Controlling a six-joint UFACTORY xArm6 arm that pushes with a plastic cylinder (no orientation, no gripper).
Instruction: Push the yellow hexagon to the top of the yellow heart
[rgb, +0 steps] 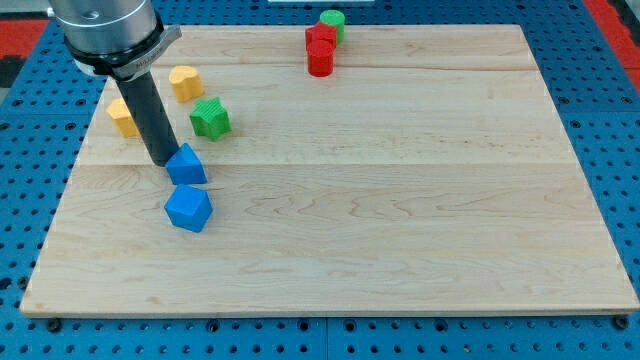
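Observation:
A yellow block (122, 117), partly hidden behind my rod, sits near the board's left edge; its shape looks like a hexagon. A yellow heart-like block (185, 82) sits up and to the right of it. My tip (162, 160) rests on the board just below and right of the yellow hexagon, touching or nearly touching the left side of a blue triangular block (187, 165).
A green star block (210, 118) lies right of my rod. A second blue block (188, 208) lies below the blue triangle. Two red blocks (320, 48) and a green block (333, 21) cluster at the board's top edge. The wooden board (400, 200) sits on a blue pegboard.

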